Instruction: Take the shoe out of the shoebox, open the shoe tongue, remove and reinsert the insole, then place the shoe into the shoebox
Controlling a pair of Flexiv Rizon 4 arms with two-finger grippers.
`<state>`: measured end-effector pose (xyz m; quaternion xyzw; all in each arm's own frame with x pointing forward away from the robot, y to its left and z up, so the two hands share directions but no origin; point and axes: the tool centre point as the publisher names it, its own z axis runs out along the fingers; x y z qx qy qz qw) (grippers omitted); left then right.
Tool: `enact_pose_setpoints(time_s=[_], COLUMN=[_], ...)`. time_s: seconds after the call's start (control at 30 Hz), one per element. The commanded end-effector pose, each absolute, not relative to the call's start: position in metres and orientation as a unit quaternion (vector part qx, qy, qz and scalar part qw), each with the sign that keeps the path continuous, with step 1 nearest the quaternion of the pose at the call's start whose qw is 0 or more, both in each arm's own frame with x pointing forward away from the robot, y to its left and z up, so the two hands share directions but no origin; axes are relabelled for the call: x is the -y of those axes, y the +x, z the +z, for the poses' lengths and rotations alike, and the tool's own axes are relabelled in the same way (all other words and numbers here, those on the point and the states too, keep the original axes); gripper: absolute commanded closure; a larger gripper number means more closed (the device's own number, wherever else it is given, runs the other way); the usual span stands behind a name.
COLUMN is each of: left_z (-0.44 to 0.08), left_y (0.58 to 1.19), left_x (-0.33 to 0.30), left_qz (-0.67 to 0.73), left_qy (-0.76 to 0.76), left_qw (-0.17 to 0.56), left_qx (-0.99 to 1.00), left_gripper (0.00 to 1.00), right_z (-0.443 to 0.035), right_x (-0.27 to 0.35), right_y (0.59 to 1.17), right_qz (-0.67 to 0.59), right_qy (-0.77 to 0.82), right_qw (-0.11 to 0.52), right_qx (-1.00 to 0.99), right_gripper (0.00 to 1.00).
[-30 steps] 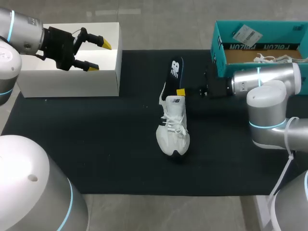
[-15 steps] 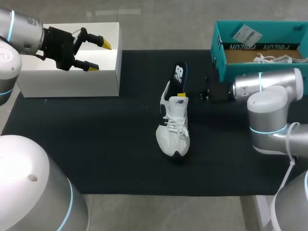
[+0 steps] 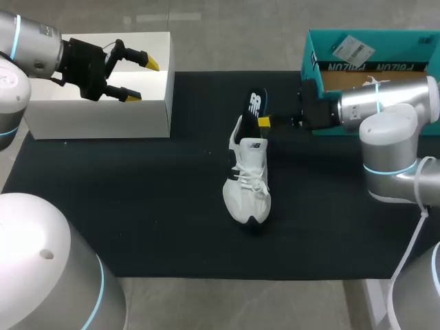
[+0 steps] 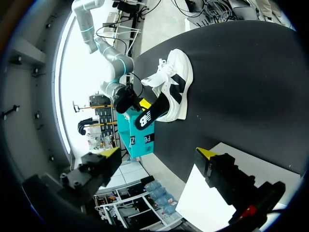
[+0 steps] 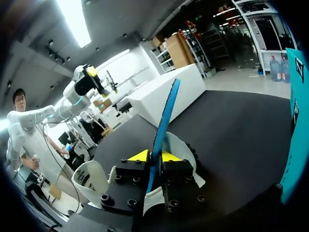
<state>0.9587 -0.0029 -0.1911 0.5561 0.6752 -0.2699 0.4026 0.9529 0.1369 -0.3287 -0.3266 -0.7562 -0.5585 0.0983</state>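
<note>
A white shoe (image 3: 247, 182) lies on the black mat, toe toward the front edge. Its dark insole (image 3: 254, 104), blue on the edge, sticks up out of the heel opening. My right gripper (image 3: 264, 122) comes in from the right and is shut on the insole; in the right wrist view the insole (image 5: 166, 111) runs up between the two yellow tips of that gripper (image 5: 155, 155), with the shoe (image 5: 181, 145) just beyond. My left gripper (image 3: 141, 79) hangs open over the white box (image 3: 103, 110), far from the shoe (image 4: 174, 84).
The teal shoebox (image 3: 313, 75) stands at the back right, close behind my right arm, with paper and laces inside. The white box sits at the mat's back left corner. Bare mat lies to the left of and in front of the shoe.
My right arm has shifted toward the back of the table, and its gripper has moved a little up and right along the insole. The left arm has kept still.
</note>
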Motion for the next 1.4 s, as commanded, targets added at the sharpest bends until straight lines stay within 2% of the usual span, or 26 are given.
enact_pose_setpoints(time_s=[0.03,0.67,0.83,0.87,0.9,0.93,1.03,1.17,1.4], left_z=[-0.191,-0.191,-0.191,-0.191,-0.191,-0.191,-0.191,-0.191,-0.191], left_y=[0.958,0.958,0.958,0.958,0.958,0.958,0.958,0.958,0.958], left_x=[0.003,0.003,0.003,0.003,0.003,0.003,0.003,0.003,0.003], left_qz=[-0.269,-0.269,-0.269,-0.269,-0.269,-0.269,-0.269,-0.269,-0.269], left_qy=[0.557,0.557,0.557,0.557,0.557,0.557,0.557,0.557,0.557], left_qw=[0.402,0.402,0.402,0.402,0.402,0.402,0.402,0.402,0.402], left_qx=[-0.676,-0.676,-0.676,-0.676,-0.676,-0.676,-0.676,-0.676,-0.676], left_gripper=[0.0,0.0,0.0,0.0,0.0,0.0,0.0,0.0,0.0], right_z=[-0.333,-0.363,-0.36,-0.358,-0.357,-0.355,-0.354,-0.355,-0.362], right_x=[-0.139,-0.148,-0.145,-0.144,-0.143,-0.143,-0.143,-0.145,-0.151], right_y=[0.959,0.935,0.933,0.935,0.936,0.937,0.94,0.938,0.93], right_qz=[-0.557,-0.518,-0.534,-0.536,-0.537,-0.537,-0.538,-0.54,-0.543], right_qy=[-0.33,-0.369,-0.374,-0.374,-0.374,-0.373,-0.37,-0.368,-0.379], right_qw=[0.107,0.206,0.186,0.18,0.176,0.173,0.17,0.171,0.179], right_qx=[0.754,0.744,0.735,0.735,0.735,0.736,0.738,0.738,0.728], right_gripper=[1.0,1.0,1.0,0.93,0.78,0.68,0.54,0.52,0.55])
